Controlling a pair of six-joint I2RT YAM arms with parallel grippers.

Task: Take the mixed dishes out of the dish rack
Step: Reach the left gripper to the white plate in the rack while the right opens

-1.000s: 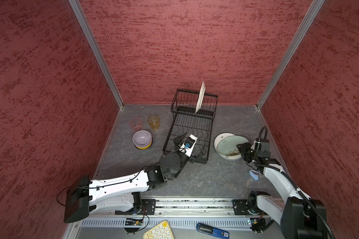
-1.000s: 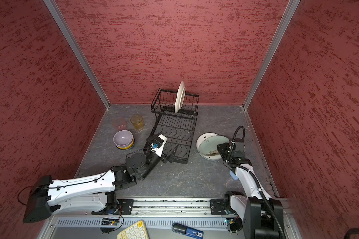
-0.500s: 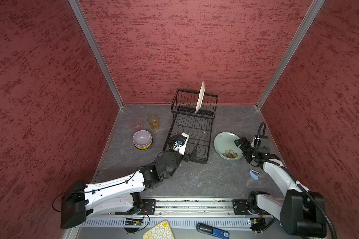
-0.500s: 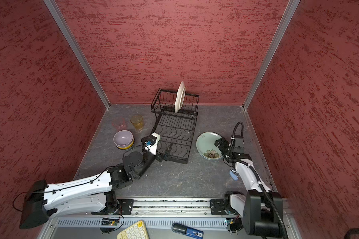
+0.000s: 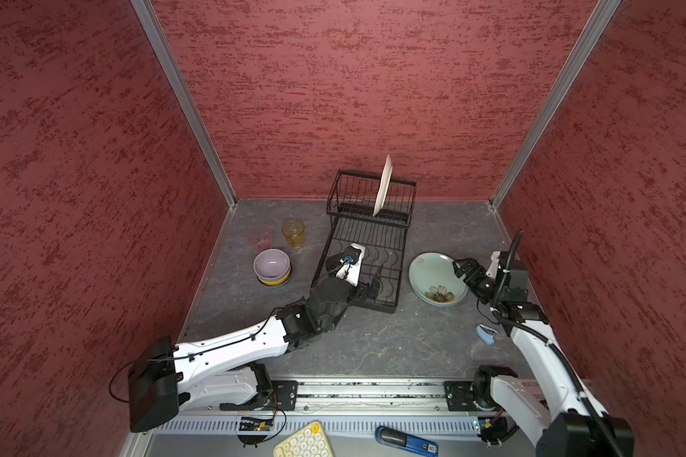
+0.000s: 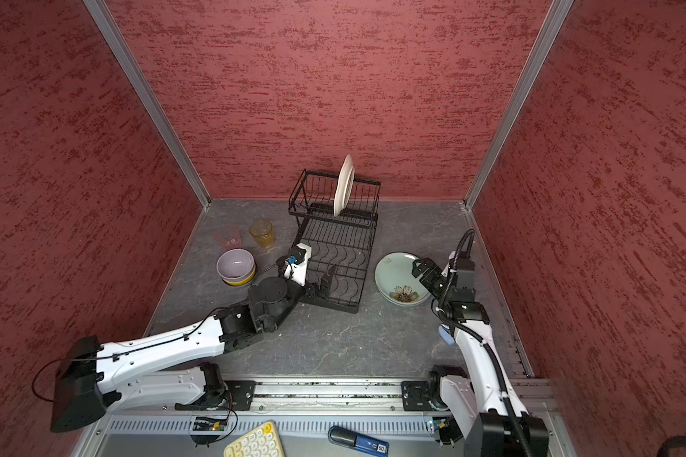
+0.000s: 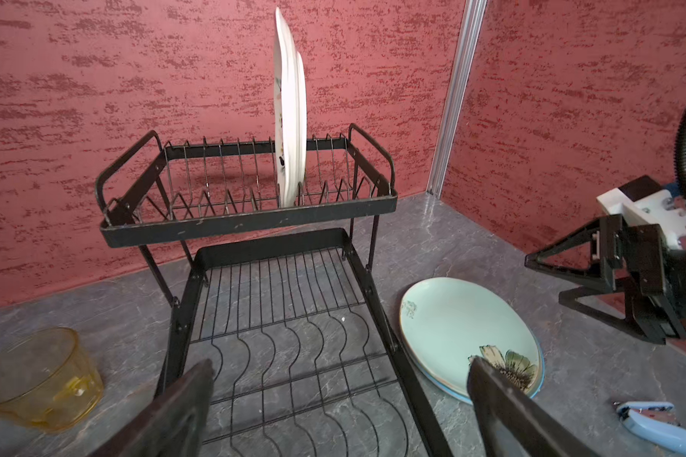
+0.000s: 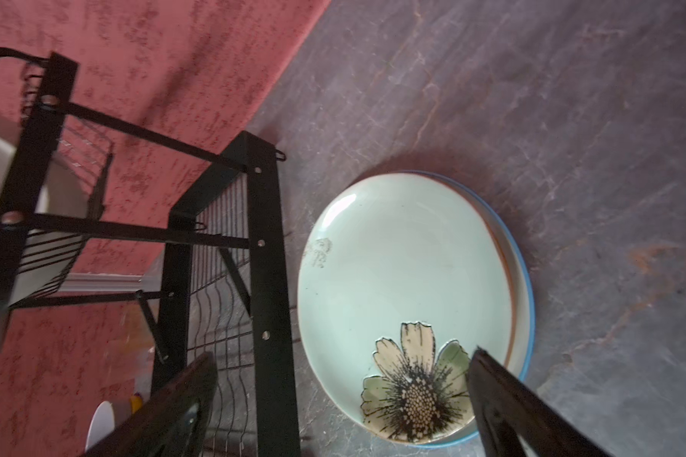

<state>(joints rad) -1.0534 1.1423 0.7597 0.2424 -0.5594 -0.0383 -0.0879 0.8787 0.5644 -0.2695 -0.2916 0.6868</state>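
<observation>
Green plate (image 5: 432,271) lies flat beside spread right fingers (image 8: 523,411); left fingers (image 7: 175,411) spread over rack (image 7: 246,225).

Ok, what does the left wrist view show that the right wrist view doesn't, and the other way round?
Only the left wrist view: the amber tumbler seen clearly, a blue stapler, and the left gripper, open over the low tray of the dish rack. Only the right wrist view: nothing certain, just blurred white and yellow shapes beyond the rack. Both: the rack, the white plate standing in its raised basket, the pale green plate lying on a blue-rimmed plate beside the rack, and the right gripper, open.
</observation>
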